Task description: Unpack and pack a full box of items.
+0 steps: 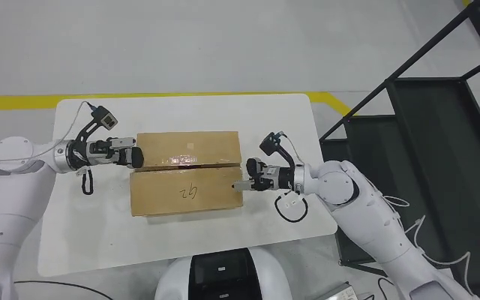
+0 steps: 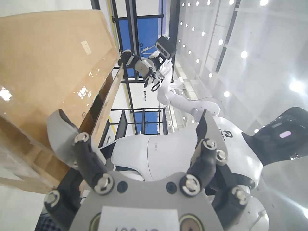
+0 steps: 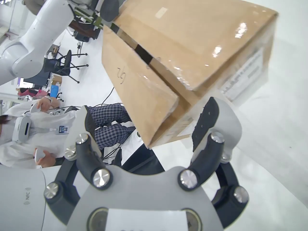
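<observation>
On the white desk (image 1: 90, 232), between the two arms, you find the box (image 1: 186, 174), its long axis running from one pincer to the other. The left pincer (image 1: 137, 156) stands at one short end, level with the seam between the two top flaps. The right pincer (image 1: 241, 184) stands at the opposite short end, just beside the corner of the flap nearer the robot.

The box is plain brown cardboard, rectangular and low. Its two long flaps are folded down, and a dark slit shows between them. Glossy clear tape glints along the seam, a handwritten mark sits on the nearer flap, and a white printed label (image 3: 243, 78) covers part of the end face beside the right pincer.

From the left wrist, you see the left pincer (image 2: 131, 121) spread wide, gripping nothing. One finger (image 2: 60, 131) overlaps the end of the box (image 2: 53, 61), but you cannot tell whether it touches. From the right wrist, the right pincer (image 3: 148, 111) is likewise spread wide and empty, and the end corner of the box (image 3: 192, 37) shows between its dark-padded fingers (image 3: 207, 118).
</observation>
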Motion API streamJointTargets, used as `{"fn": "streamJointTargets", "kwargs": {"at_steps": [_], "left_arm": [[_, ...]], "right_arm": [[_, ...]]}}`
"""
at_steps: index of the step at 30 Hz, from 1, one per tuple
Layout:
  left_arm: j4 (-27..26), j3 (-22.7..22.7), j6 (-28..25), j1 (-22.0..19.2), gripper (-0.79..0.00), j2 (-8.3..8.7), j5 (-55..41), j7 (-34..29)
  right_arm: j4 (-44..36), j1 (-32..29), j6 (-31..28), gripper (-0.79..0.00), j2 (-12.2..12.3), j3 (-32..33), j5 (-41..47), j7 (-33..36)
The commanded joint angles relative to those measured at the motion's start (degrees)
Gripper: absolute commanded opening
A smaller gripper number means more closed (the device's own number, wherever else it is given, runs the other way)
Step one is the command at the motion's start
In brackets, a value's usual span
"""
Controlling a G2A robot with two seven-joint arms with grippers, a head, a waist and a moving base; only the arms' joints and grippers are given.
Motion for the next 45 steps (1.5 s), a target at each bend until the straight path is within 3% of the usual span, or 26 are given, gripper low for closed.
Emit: {"fn": "streamJointTargets", "kwargs": {"at_steps": [1, 5, 13, 17, 24, 27, 34, 45], "left_arm": [[-0.28, 0.67, 0.0, -0.16, 0.0, 0.36, 0.03, 0.0], [-0.34, 1.49, 0.0, -0.42, 0.0, 0.84, -0.26, 0.0], [-1.15, 2.22, 0.0, -0.37, 0.0, 1.46, -1.51, 0.0], [-1.49, 2.07, -0.01, -0.27, 0.0, 1.63, -2.11, 0.0], [-1.39, 1.27, -0.01, -0.01, 0.0, 1.67, -2.31, 0.0], [-1.43, 0.98, -0.01, 0.13, 0.0, 1.65, -2.39, 0.0], [-1.96, 0.06, -0.01, 0.58, 0.0, 1.58, -2.9, 0.0], [-3.35, 0.32, 0.0, 1.3, 0.0, 2.18, -2.73, 0.0]], "right_arm": [[0.78, 1.05, -0.54, 0.0, -0.19, -1.1, 0.57, 1.1], [0.9, 2.22, -1.58, 0.0, -0.53, -1.85, -0.5, -1.32], [-4.64, -0.93, -3.72, 0.0, 0.17, 0.49, -2.81, -2.61], [-6.26, -0.98, -3.59, 0.0, 0.26, 0.42, -3.29, -1.88], [-7.42, -0.84, -0.32, 0.0, 0.01, 0.64, -8.46, -6.98], [-8.42, -0.84, -3.01, 0.0, 0.01, -0.25, -6.26, -5.11], [-5.13, 2.85, -3.87, 0.0, -0.54, -5.18, 0.97, 3.21], [6.79, 11.98, 0.0, 0.0, -3.34, -12.74, 2.52, 1.43]]}}
